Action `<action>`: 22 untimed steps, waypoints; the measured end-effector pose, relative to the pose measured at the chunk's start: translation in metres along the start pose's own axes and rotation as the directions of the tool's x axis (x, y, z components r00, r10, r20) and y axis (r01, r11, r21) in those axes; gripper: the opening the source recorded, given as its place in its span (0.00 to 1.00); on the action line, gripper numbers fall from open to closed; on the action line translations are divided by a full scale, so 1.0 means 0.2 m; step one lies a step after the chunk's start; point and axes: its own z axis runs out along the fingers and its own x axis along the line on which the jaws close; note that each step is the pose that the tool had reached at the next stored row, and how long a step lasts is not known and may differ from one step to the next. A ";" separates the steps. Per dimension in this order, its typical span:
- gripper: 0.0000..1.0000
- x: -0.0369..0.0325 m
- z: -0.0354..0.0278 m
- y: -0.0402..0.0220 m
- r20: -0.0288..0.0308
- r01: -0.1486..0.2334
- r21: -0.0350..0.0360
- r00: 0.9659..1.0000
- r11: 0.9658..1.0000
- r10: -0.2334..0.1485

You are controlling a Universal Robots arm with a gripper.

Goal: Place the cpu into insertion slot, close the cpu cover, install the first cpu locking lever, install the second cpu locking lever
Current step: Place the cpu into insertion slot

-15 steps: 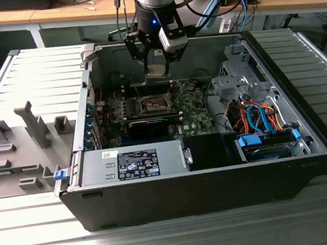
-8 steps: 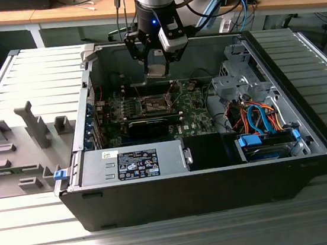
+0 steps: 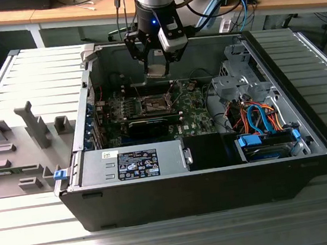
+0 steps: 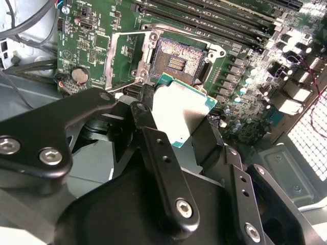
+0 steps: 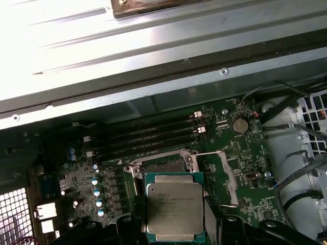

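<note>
Exterior view: the end effector [image 3: 157, 68] hangs over the open computer case [image 3: 190, 194], clamped on the cpu [image 3: 157, 72] above the insertion slot [image 3: 152, 105]. Second wrist view: its black fingers [image 4: 148, 127] pinch the cpu [image 4: 181, 115] by two edges, clear of the bare insertion slot [image 4: 176, 60], whose cpu cover [image 4: 109, 60] lies swung open beside it. First wrist view: the cpu [image 5: 174, 206] sits apart from the insertion slot [image 5: 163, 164].
</note>
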 end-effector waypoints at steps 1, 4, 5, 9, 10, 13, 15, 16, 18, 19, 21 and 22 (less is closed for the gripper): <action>0.54 0.000 0.000 0.000 0.000 -0.001 0.000 1.000 1.000 0.001; 0.54 0.000 0.000 0.000 0.000 -0.003 0.000 1.000 1.000 0.003; 0.54 0.000 0.000 0.000 0.000 -0.004 0.000 1.000 1.000 0.004; 0.54 0.000 0.000 0.000 0.001 -0.009 0.000 1.000 1.000 0.009; 0.54 0.000 0.000 0.000 0.001 -0.009 0.000 1.000 1.000 0.009; 0.54 0.000 0.000 0.000 0.001 -0.013 0.000 1.000 1.000 0.013; 0.54 0.000 0.000 0.000 0.001 -0.015 0.000 1.000 1.000 0.015; 0.54 0.000 0.000 0.000 0.001 -0.015 0.000 1.000 1.000 0.015; 0.54 0.000 0.000 0.000 0.001 -0.017 0.000 1.000 1.000 0.017; 0.54 0.000 0.001 0.000 0.001 -0.019 0.000 1.000 1.000 0.019; 0.54 0.000 0.001 0.000 0.002 -0.021 0.000 1.000 1.000 0.021; 0.54 0.000 0.001 0.000 0.002 -0.022 0.000 1.000 1.000 0.022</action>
